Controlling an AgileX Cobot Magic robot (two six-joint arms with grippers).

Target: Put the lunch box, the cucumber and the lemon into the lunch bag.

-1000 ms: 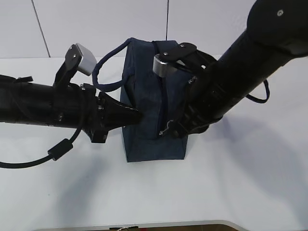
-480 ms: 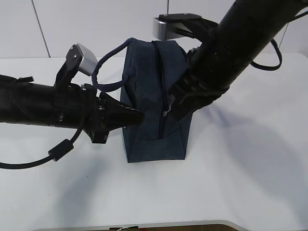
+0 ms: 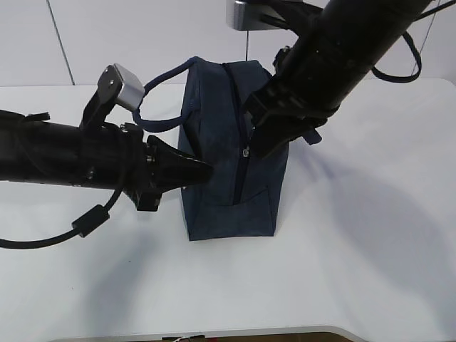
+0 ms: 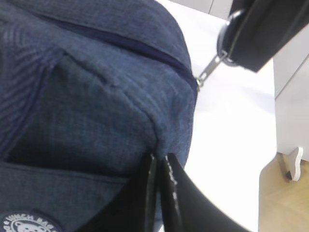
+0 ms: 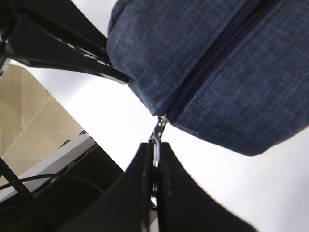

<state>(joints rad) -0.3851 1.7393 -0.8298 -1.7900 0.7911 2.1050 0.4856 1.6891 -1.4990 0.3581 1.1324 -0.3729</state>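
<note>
The navy lunch bag (image 3: 221,203) stands upright mid-table, one short end facing me. My left gripper (image 3: 205,171) is shut, pinching a fold of fabric on the bag's left side (image 4: 96,96); in the left wrist view its tips (image 4: 159,162) meet on the cloth. My right gripper (image 3: 251,146) is shut on the silver ring pull (image 5: 158,129) of the zipper, part-way up the bag's (image 5: 231,72) near end. The same pull shows in the left wrist view (image 4: 208,72). Lunch box, cucumber and lemon are out of view.
The bag's left handle loop (image 3: 160,107) arches over my left arm, and the right handle (image 3: 395,71) hangs behind my right arm. Bare white table (image 3: 356,271) lies in front and to the right. The table's front edge (image 3: 249,333) runs along the bottom.
My right gripper has risen and moved back, drawing the ring pull from low on the bag's near end to about half-way up. The left arm has kept still.
</note>
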